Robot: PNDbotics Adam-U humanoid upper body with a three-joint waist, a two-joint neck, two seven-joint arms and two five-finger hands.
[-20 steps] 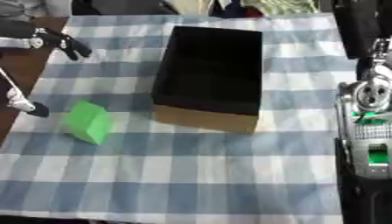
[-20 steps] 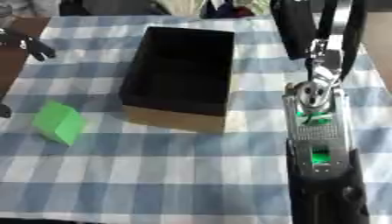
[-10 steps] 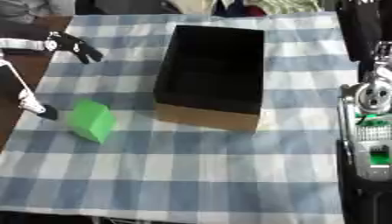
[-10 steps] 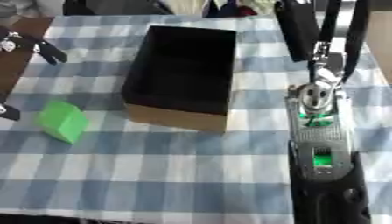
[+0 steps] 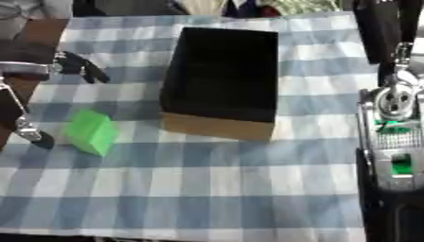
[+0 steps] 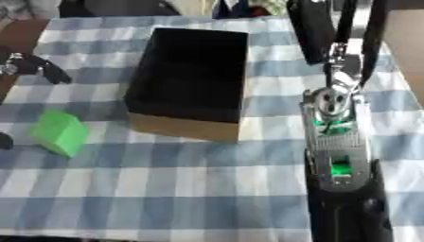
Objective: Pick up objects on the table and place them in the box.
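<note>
One green block (image 5: pixel 91 132) lies on the checked cloth of the desk (image 5: pixel 215 194), to the left of the box (image 5: pixel 222 85) and near its front left corner, well apart from its wall. There is one box, dark inside with a tan front, and nothing can be made out in it. The block is the only loose thing on the cloth.

Compared with a second ago, the left hand (image 5: pixel 79 68) has come in from the left edge towards the box and now hangs just to the left of the block, with the box off to its right. Its dark fingers are spread and hold nothing. That reads as the approach to the pick, with the grasp not yet begun.

The right arm (image 6: pixel 335 142) stays to the right of the box; the right hand shows in both views.
</note>
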